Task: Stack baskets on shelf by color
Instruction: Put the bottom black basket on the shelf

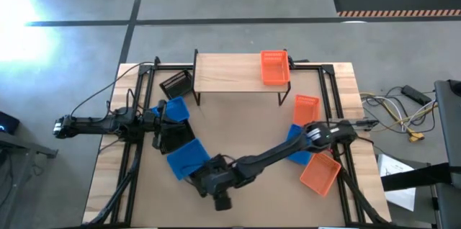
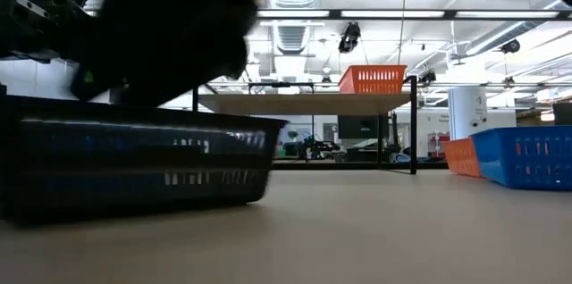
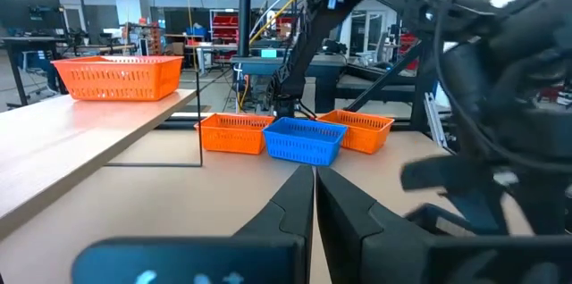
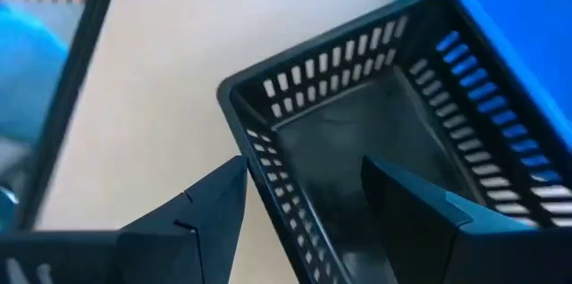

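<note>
Room: grey concrete floor is surrounding my table (image 1: 238, 204); racks and ceiling lights are showing beyond it.
Writing: I am seeing none I can read.
Shelf (image 1: 223, 74): it is standing at the table's far side, with one orange basket (image 1: 274, 67) sitting on its right end.
Right side: two more orange baskets (image 1: 320, 173) and a blue basket (image 1: 295, 145) are lying near the right arm's base.
Left side: two blue baskets (image 1: 189, 155) and two black ones (image 1: 176, 83) are lying around the left arm.
Obstruction: the right arm is reaching across the table's front, and its bulk is blocking much of the low view.
Right gripper (image 4: 304, 195): its jaws are standing open, straddling one long wall of a black basket (image 4: 375, 132), one finger outside, one inside, beside the near blue basket.
Left gripper (image 3: 315, 204): it is waiting at the left with jaws pressed together, holding nothing.
</note>
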Controlling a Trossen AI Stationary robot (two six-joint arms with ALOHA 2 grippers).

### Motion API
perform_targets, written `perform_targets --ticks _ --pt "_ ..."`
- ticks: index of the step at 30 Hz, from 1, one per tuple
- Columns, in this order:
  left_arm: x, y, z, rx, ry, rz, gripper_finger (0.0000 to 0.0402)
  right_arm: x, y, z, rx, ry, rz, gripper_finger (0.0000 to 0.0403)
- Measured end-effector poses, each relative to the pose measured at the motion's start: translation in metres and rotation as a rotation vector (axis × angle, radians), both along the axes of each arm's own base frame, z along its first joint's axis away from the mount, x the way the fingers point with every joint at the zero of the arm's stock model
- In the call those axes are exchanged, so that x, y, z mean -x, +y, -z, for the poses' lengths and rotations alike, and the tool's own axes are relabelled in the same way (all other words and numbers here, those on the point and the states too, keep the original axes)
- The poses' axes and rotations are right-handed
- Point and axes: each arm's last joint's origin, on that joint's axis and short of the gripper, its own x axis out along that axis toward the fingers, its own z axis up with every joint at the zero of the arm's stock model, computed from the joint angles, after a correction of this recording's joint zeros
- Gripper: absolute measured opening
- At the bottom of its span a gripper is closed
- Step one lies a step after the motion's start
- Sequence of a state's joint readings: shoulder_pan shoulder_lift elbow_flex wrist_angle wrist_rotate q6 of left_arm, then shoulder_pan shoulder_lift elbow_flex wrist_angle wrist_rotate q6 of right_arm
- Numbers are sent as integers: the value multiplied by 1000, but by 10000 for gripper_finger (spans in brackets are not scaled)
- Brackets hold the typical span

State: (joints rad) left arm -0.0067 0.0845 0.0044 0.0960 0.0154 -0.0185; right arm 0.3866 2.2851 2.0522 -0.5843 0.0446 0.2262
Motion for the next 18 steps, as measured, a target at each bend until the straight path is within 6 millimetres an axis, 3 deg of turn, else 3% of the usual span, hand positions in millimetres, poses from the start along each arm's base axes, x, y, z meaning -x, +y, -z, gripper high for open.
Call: perform_targets --ticks 9,14,18 --pt "0 0 0 0 0 0 0 -32 14 -15 -193 -79 272 212" --pt "0 0 0 0 0 0 0 -38 15 5 -329 -63 492 212" --pt "0 0 0 0 1 0 0 -37 16 12 -309 -68 575 212"
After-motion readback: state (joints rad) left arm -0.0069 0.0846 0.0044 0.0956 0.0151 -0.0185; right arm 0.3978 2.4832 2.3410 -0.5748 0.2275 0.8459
